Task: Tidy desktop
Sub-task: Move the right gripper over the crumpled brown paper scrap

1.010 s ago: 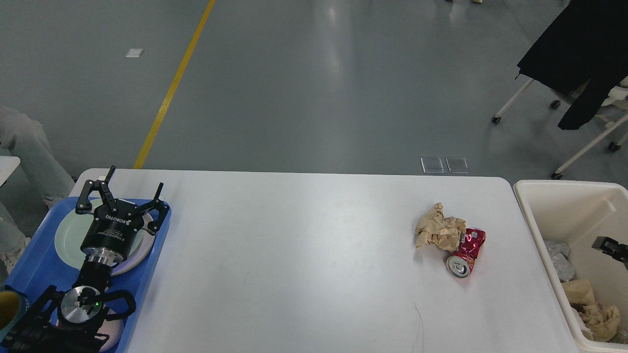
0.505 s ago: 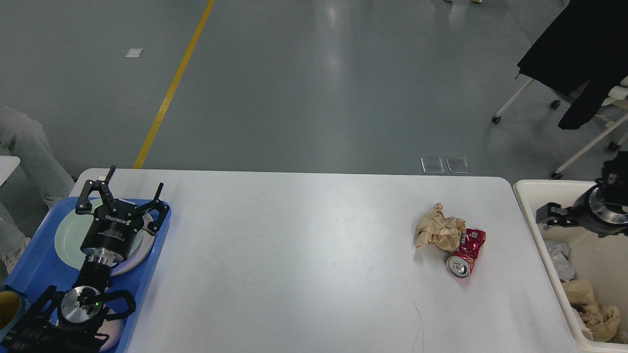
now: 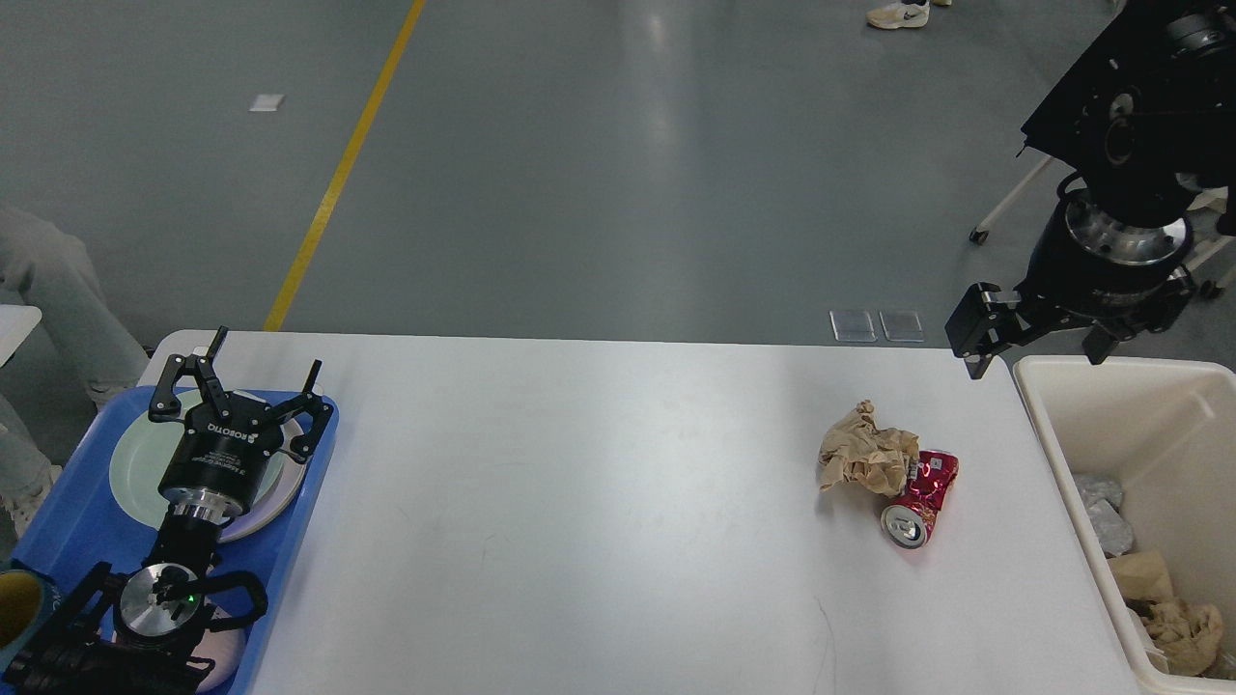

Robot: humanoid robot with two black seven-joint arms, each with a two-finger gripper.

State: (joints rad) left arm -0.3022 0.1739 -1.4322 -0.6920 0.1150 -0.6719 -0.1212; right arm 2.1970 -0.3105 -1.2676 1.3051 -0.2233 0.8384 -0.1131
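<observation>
**Two scraps on the table, both hands empty**

One white table (image 3: 579,502), rounded corners, matte top; its long axis runs left to right across the head view, the far long edge toward the open floor. It fills the lower middle of the view, between a blue tray (image 3: 72,541) at its left end and a cream bin (image 3: 1048,425) just off its right end.

On the table, count two items: one crumpled brown paper wad (image 3: 866,458) and one crushed red can (image 3: 918,500). They touch, near the right end. The can lies on its side, silver top facing the near edge, long axis roughly near-to-far with a slight tilt.

The tray carries three dishes: one pale green plate and one overlapping pale lilac plate under the left arm, and one part-hidden pinkish dish near the bottom edge. One cup with a yellow inside (image 3: 17,608) shows at the lower left corner.

The bin holds several scraps: grey foil-like pieces (image 3: 1101,516) and brown paper (image 3: 1173,618); exact count cannot be told.

Left hand (image 3: 239,378) hangs over the tray's far end, fingers spread apart, holding nothing. Right hand (image 3: 1038,333) is up above the bin's far left corner, fingers spread wide, nothing between them.

Room: grey glossy floor, one yellow line (image 3: 338,174), a wheeled chair (image 3: 1014,203) with dark cloth (image 3: 1081,106) at right, a person's legs (image 3: 48,280) at left, and a shoe (image 3: 896,13) at top.
</observation>
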